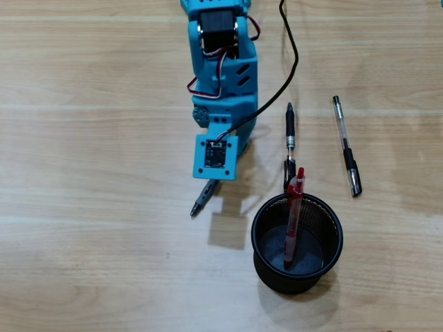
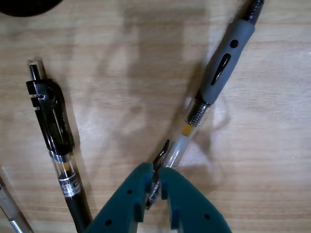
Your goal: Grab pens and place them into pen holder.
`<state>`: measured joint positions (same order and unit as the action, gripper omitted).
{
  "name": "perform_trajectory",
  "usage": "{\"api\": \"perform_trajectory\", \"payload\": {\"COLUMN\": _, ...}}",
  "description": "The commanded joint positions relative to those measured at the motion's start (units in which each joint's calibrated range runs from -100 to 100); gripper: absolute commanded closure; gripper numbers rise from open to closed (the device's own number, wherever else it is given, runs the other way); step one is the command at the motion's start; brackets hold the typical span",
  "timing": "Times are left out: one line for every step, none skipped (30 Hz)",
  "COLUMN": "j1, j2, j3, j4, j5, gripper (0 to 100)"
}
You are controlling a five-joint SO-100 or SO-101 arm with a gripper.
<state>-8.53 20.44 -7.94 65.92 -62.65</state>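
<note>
My teal gripper (image 2: 156, 171) is above the clear rear end of a grey-grip pen (image 2: 217, 77), which lies flat on the wooden table. In the overhead view the arm (image 1: 223, 90) covers the jaws, and only the pen's grey tip (image 1: 201, 200) pokes out below the wrist. A black mesh pen holder (image 1: 257, 238) stands at the lower right with a red pen (image 1: 293, 214) leaning inside. A black pen (image 1: 290, 135) lies just above the holder and shows in the wrist view (image 2: 51, 128) to the left of my jaws. A clear pen with a black cap (image 1: 345, 146) lies further right.
A black cable (image 1: 294, 59) runs from the top edge down to the wrist. The holder's rim (image 2: 24, 6) shows at the top left of the wrist view, and the clear pen (image 2: 9, 211) at the bottom left corner.
</note>
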Motion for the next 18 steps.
{"api": "perform_trajectory", "payload": {"j1": 1.5, "j2": 0.4, "j3": -3.1, "j4": 0.1, "j5": 0.3, "gripper": 98}}
{"api": "perform_trajectory", "payload": {"j1": 1.8, "j2": 0.6, "j3": -3.1, "j4": -0.3, "j5": 0.3, "gripper": 98}}
{"api": "perform_trajectory", "payload": {"j1": 1.9, "j2": 0.7, "j3": -3.1, "j4": -0.4, "j5": 0.3, "gripper": 98}}
{"api": "perform_trajectory", "payload": {"j1": 1.9, "j2": 0.8, "j3": -3.1, "j4": -0.5, "j5": 0.3, "gripper": 98}}
{"api": "perform_trajectory", "payload": {"j1": 1.9, "j2": 0.8, "j3": -3.1, "j4": -0.5, "j5": 0.3, "gripper": 98}}
{"api": "perform_trajectory", "payload": {"j1": 2.0, "j2": 0.8, "j3": -3.2, "j4": -0.5, "j5": 0.3, "gripper": 98}}
{"api": "perform_trajectory", "payload": {"j1": 2.1, "j2": 0.8, "j3": -3.4, "j4": -0.5, "j5": 0.3, "gripper": 97}}
{"api": "perform_trajectory", "payload": {"j1": 2.1, "j2": 0.8, "j3": -3.9, "j4": -0.5, "j5": 0.3, "gripper": 96}}
{"api": "perform_trajectory", "payload": {"j1": 2.1, "j2": 0.9, "j3": -4.4, "j4": -0.5, "j5": 0.3, "gripper": 93}}
{"api": "perform_trajectory", "payload": {"j1": 1.9, "j2": 0.9, "j3": -4.7, "j4": -0.5, "j5": 0.3, "gripper": 90}}
{"api": "perform_trajectory", "payload": {"j1": 1.9, "j2": 0.9, "j3": -5.1, "j4": -0.5, "j5": 0.3, "gripper": 88}}
{"api": "perform_trajectory", "payload": {"j1": 1.8, "j2": 0.9, "j3": -5.3, "j4": -0.5, "j5": 0.3, "gripper": 86}}
{"api": "perform_trajectory", "payload": {"j1": 1.7, "j2": 0.9, "j3": -5.7, "j4": -0.5, "j5": 0.3, "gripper": 85}}
{"api": "perform_trajectory", "payload": {"j1": 1.7, "j2": 0.9, "j3": -6.1, "j4": -0.5, "j5": 0.3, "gripper": 85}}
{"api": "perform_trajectory", "payload": {"j1": 1.6, "j2": 1.0, "j3": -6.2, "j4": -0.5, "j5": 0.3, "gripper": 85}}
{"api": "perform_trajectory", "payload": {"j1": 1.6, "j2": 1.5, "j3": -6.3, "j4": -0.6, "j5": 0.3, "gripper": 85}}
{"api": "perform_trajectory", "payload": {"j1": 1.6, "j2": 2.3, "j3": -6.5, "j4": -0.6, "j5": 0.3, "gripper": 85}}
{"api": "perform_trajectory", "payload": {"j1": 1.6, "j2": 3.3, "j3": -7.2, "j4": -0.7, "j5": 0.3, "gripper": 85}}
